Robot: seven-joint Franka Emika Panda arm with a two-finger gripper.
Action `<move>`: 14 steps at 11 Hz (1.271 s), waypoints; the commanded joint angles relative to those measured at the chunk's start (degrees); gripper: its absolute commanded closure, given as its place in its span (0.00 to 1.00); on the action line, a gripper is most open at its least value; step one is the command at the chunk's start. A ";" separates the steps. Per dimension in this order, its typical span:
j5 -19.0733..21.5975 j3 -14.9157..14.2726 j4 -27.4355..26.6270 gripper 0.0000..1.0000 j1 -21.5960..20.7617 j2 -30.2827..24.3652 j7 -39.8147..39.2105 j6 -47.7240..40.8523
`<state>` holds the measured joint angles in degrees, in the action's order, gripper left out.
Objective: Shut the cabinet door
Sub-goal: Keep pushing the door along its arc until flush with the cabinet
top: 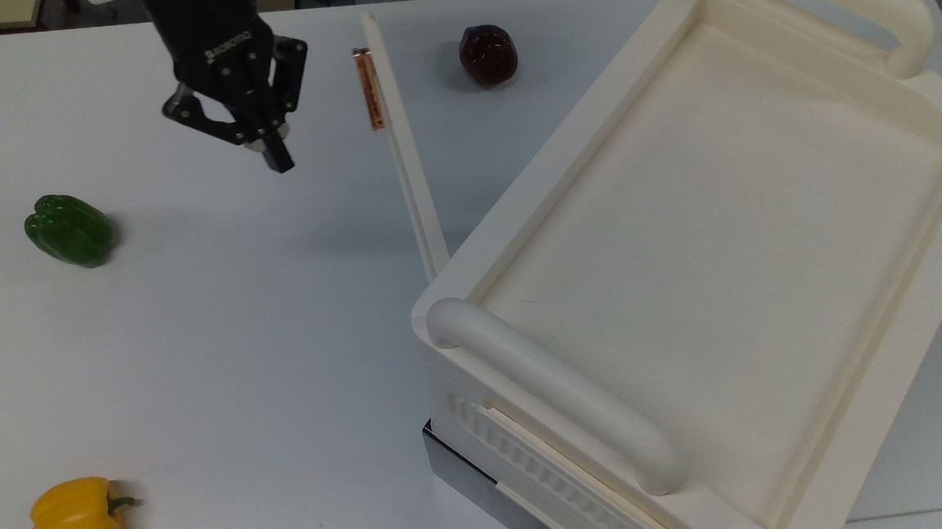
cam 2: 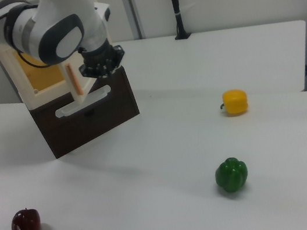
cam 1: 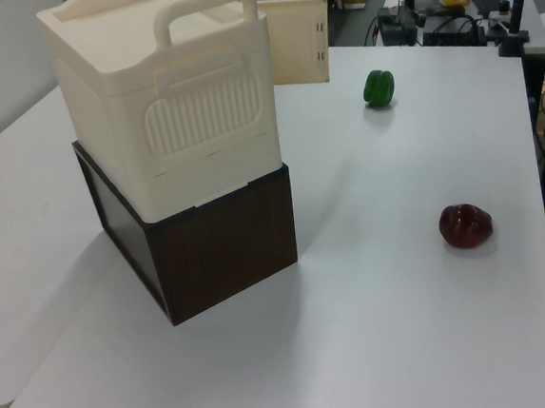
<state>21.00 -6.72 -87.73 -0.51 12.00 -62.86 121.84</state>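
The cabinet (top: 706, 225) is a large cream box with two thick handles on a dark base (cam 1: 219, 252). Its cabinet door (top: 407, 162) stands partly open, edge-on in the top view, with the copper bar handle (top: 368, 99) near its free end. In the left view the door (cam 1: 296, 41) sticks out behind the cabinet (cam 1: 169, 108). My gripper (top: 275, 156) hangs shut to the top view's left of the door, with a gap between them and nothing held. The right view has the gripper (cam 2: 99, 71) just beside the door handle (cam 2: 75, 79).
A green pepper (top: 68, 229) and a yellow pepper (top: 76, 515) lie on the white table (top: 239, 352) toward the top view's left. A dark red apple (top: 488, 54) sits beyond the door's free end. The robot arm (cam 2: 50, 26) reaches over the cabinet in the right view.
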 commanded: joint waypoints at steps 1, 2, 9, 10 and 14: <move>1.24 0.13 -1.31 1.00 -4.04 -1.54 2.90 -3.96; 1.24 0.21 -1.31 1.00 -5.54 -1.55 4.74 -4.24; 1.32 0.30 1.06 0.99 -14.51 -0.14 14.60 -3.18; 1.24 0.30 1.85 0.99 -15.30 0.73 16.17 -3.18; 1.24 0.39 3.09 0.99 -18.64 1.96 20.66 1.46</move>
<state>21.56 -5.86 -85.61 -17.15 12.80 -44.82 120.11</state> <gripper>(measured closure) 0.991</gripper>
